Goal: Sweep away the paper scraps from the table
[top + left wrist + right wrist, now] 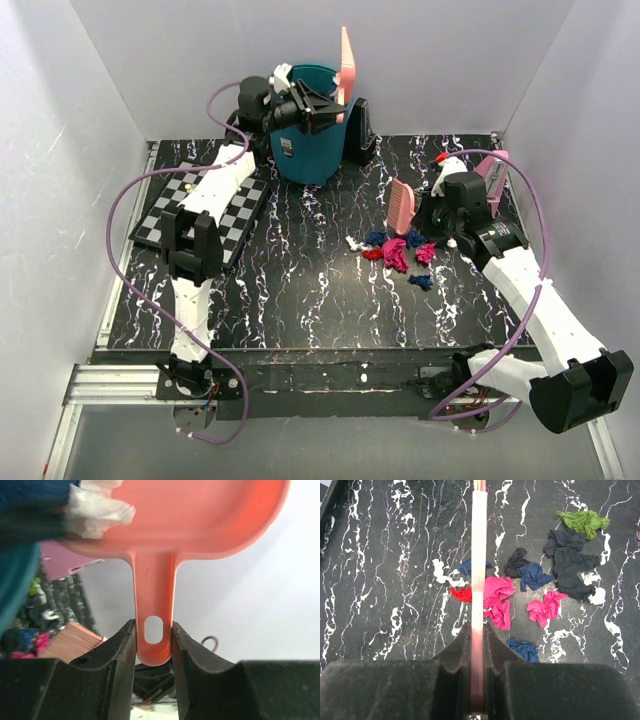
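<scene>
The paper scraps (400,250) lie in a loose cluster on the marbled black table (300,290), right of centre. The right wrist view shows pink (497,592), dark blue (533,575), red (462,594), green (582,521) and white (596,596) wads. My right gripper (428,212) is shut on a pink brush (402,205), seen edge-on in its wrist view (479,555), held in the air above the cluster. My left gripper (335,105) is shut on the handle (154,635) of a pink dustpan (175,520), held upright over a teal bin (305,135).
A black-and-white chessboard (200,205) lies at the left under the left arm. A black object (362,135) stands right of the bin. A pink item (492,172) sits at the back right. White walls enclose the table on three sides.
</scene>
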Tool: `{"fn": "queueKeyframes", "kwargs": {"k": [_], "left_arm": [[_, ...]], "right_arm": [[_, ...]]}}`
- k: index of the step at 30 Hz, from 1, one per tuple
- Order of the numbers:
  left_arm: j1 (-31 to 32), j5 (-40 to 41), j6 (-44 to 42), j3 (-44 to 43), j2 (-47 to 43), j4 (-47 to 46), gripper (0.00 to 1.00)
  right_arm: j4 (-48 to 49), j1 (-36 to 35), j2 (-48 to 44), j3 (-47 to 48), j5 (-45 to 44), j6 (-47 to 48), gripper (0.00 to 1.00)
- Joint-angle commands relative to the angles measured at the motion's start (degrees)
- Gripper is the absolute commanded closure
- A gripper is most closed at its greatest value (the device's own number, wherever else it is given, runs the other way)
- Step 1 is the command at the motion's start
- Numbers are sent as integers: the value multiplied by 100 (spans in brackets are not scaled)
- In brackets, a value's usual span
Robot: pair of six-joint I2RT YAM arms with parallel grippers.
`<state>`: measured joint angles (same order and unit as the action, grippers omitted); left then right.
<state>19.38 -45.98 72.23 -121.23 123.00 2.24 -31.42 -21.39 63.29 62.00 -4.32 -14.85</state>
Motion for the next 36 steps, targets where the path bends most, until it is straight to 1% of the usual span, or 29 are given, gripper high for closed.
{"fn": "queueKeyframes", "kwargs": {"k": [1,4,6,11,15,17,18,20,21,22,23,24,25,26,27,30,33,34,36], "left_arm": [[-232,-132,2802,739,-4,-3366,87],[-311,44,3787,1101,127,-4553,87],[-329,115,4228,1128,224,-5082,87],[-417,27,4151,1154,-3,-5032,86],[-461,-113,4229,1242,-214,-5216,85],[-470,-349,4064,1294,-337,-5156,85],[-470,-533,3828,1382,-469,-5007,85],[-444,-868,3038,1741,-898,-4236,85],[-443,-991,2434,1987,-1231,-3719,85],[-435,-1053,1793,2207,-1591,-2948,85],[-426,-1062,907,2305,-1908,-2122,85],[-391,-1002,-381,2358,-2251,-1009,84],[-356,-810,-1220,2332,-2524,168,84],[-295,-547,-2072,2288,-2796,1007,83],[-224,-309,-2638,2262,-3008,1798,83],[-31,359,-3993,2375,-3518,3374,83],[293,1693,-5180,2498,-3730,4720,83],[495,2271,-5540,2551,-3731,5098,83],[996,3457,-6051,2762,-3617,5644,83]], "right_arm": [[321,21,-238,-39,54,-18,99],[321,12,-290,-56,54,-18,99],[329,21,-308,-65,80,-9,99],[373,21,-273,-82,185,-35,99],[373,21,-273,-109,142,-35,99],[365,21,-282,-109,98,-44,99],[330,21,-291,-109,72,-44,99],[286,21,-325,-91,19,-44,99],[259,21,-343,-74,1,-44,99],[224,21,-369,-56,-8,-44,99],[163,21,-404,-21,-8,-44,99],[119,21,-422,31,27,-27,99],[49,21,-449,75,71,-44,99],[-21,21,-466,119,106,-88,99],[-92,21,-484,172,133,-158,99],[-565,21,-405,382,-357,-605,99],[-1311,20,-134,664,-1349,-1211,99],[-1636,21,-45,760,-1544,-1239,99],[-1945,12,113,919,-1826,-1152,99]]}}
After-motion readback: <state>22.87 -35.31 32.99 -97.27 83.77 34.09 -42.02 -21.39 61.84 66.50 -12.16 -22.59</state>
